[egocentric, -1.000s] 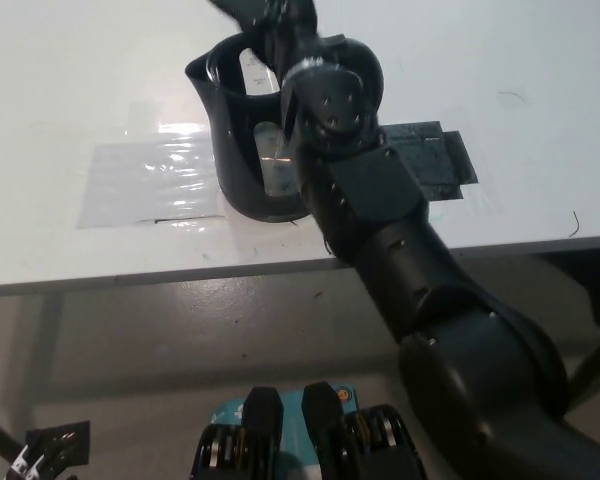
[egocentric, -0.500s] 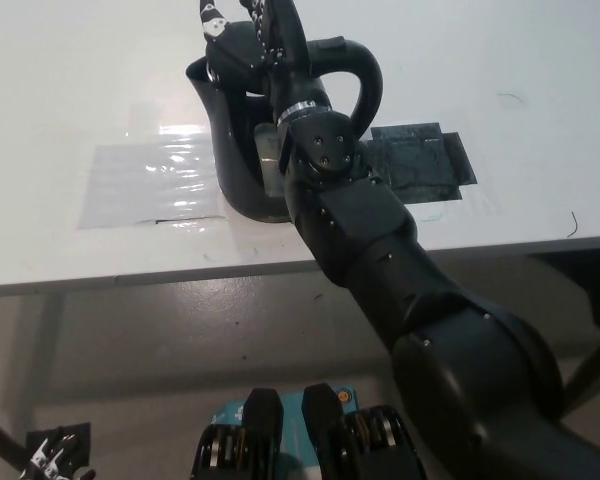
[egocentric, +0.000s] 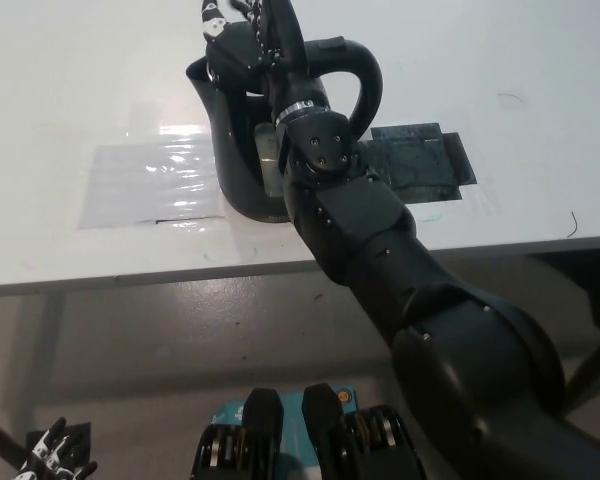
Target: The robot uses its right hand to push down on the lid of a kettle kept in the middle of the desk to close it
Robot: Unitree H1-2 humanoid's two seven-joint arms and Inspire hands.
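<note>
Across the upper two thirds of the head view lies the white desk (egocentric: 60,90), its front edge running from about nine o'clock to three o'clock. Over it, the black right arm (egocentric: 380,270) rises from five o'clock toward twelve o'clock, covering much of the picture's middle. At about twelve o'clock, near the desk's middle, stands the black kettle (egocentric: 235,165), its spout toward eleven o'clock and its curved handle (egocentric: 365,85) toward one o'clock. A clear plastic sheet (egocentric: 145,180) is taped flat at the kettle's ten o'clock side, and a dark taped patch (egocentric: 425,160) lies at its two o'clock side, partly under the arm. The right hand (egocentric: 255,35) rests on top of the kettle, palm over the lid area, fingers reaching past it toward the picture's top edge; the lid itself is hidden beneath the hand, so whether it sits fully shut cannot be told. At seven o'clock, in the bottom corner well below the desk, the white left hand (egocentric: 50,455) shows only partly, its fingers apart and empty
</note>
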